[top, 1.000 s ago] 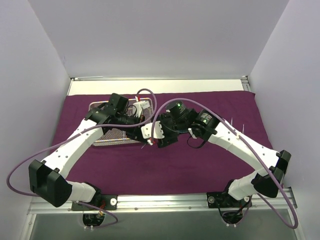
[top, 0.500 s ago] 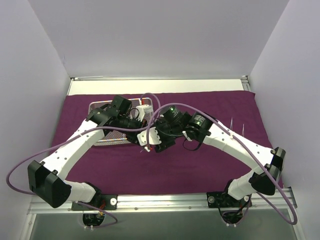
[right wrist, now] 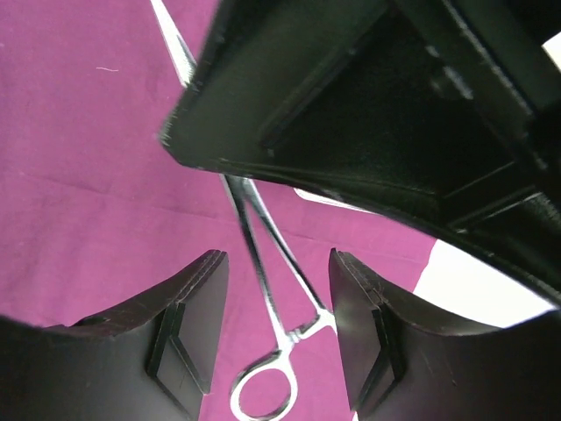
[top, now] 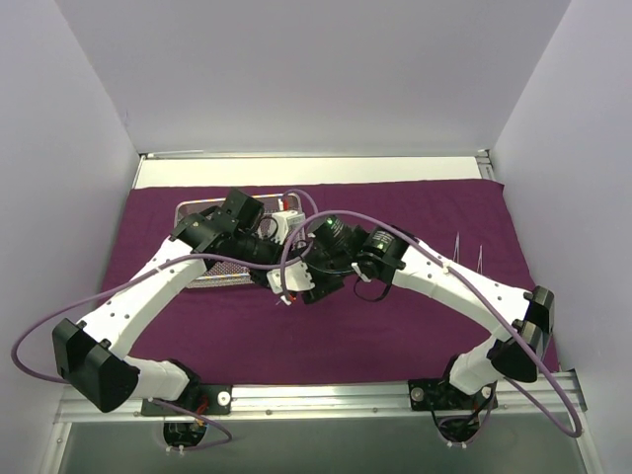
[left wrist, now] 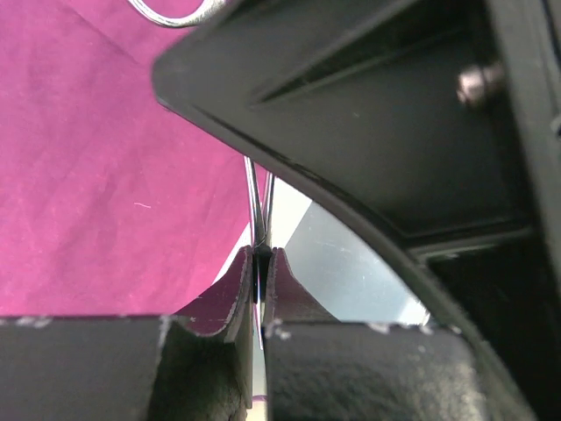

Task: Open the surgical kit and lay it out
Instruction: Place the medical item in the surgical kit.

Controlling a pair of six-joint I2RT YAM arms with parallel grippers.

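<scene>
Centrally, L claw (left wrist: 260, 263) pinches forceps (right wrist: 263, 272), R claw (right wrist: 276, 263) straddling them, both reaching inward.

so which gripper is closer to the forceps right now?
Left. The left gripper is shut on the forceps, pinching the thin shafts. The right gripper is open, with a finger on either side of the ring-handle end, not touching it.

Forceps (right wrist: 263, 263) sit between the right fingers (right wrist: 188, 324), over the cloth (right wrist: 88, 175).
</scene>
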